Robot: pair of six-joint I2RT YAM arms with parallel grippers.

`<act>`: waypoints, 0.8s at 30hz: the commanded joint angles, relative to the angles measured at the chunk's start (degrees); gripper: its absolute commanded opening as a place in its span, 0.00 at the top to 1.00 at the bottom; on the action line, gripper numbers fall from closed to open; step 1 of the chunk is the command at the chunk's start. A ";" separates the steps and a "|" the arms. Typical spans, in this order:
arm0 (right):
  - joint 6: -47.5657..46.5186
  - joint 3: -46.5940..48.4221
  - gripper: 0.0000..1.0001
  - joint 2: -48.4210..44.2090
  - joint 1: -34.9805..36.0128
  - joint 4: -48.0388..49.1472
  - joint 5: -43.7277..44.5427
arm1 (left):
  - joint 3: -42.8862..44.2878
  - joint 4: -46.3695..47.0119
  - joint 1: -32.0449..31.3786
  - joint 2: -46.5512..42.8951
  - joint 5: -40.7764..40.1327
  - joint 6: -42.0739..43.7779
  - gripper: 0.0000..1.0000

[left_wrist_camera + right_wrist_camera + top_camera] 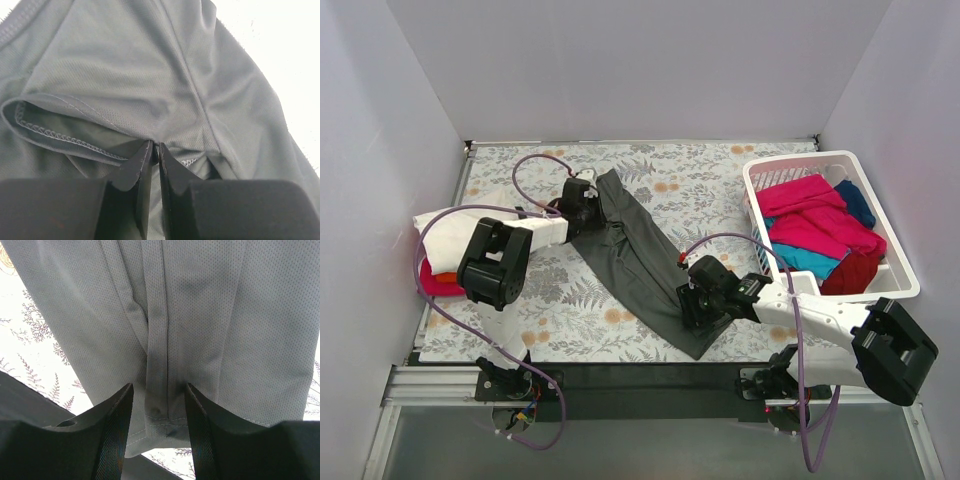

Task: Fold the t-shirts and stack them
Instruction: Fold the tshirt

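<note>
dark grey t-shirt [630,260]: laid diagonally across the flowered tabletop [720,190], left of the white basket [798,160]. left tool [155,146]: pinched nearly closed on cloth beside a stitched hem at the far end. right tool [159,386]: half open, astride a lengthwise fold at the near hem.

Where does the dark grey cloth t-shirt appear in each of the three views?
Top external: dark grey cloth t-shirt lies diagonally across mid-picture.
Left wrist: t-shirt fills the frame, pinched by left pincer.
Right wrist: t-shirt fills most of the frame.
Shared landmark: floral table cover, top and right wrist.
</note>
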 commanded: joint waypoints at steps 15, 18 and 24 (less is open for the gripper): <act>0.80 -1.50 0.59 -0.52 1.07 2.78 1.20 | -14.91 4.70 -0.27 -13.14 -4.45 3.02 1.00; 0.71 -1.59 0.59 -0.17 1.16 2.78 1.73 | -15.00 3.38 -0.36 -13.41 -5.25 3.64 0.96; 0.97 -2.20 0.59 1.32 1.25 2.96 2.96 | -17.27 3.46 -0.36 -15.95 -3.05 4.61 0.91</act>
